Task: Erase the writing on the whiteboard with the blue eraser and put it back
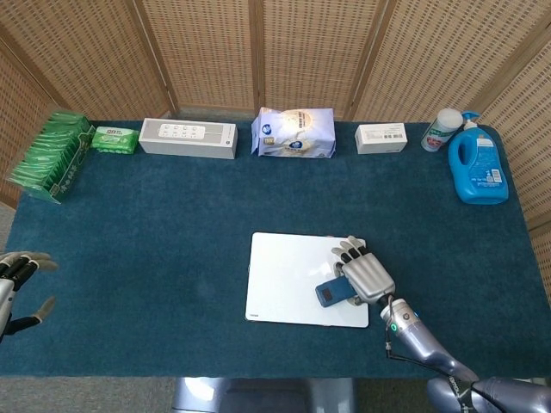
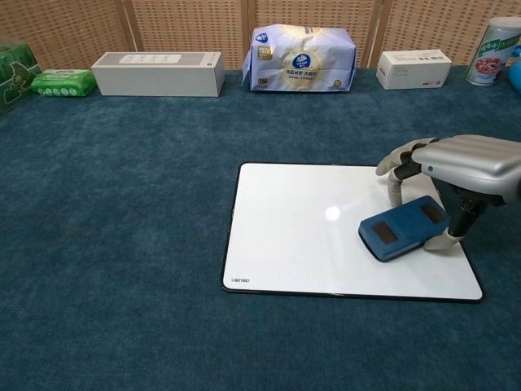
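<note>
The right hand [image 2: 456, 175] grips the blue eraser [image 2: 404, 227] in its fingers; it should press it flat and wipe slowly across the whiteboard [image 2: 309, 236].

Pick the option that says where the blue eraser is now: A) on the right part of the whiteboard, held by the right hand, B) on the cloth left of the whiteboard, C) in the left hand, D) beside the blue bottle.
A: the eraser lies on the right part of the whiteboard with the right hand gripping it, as the head view also shows.
</note>
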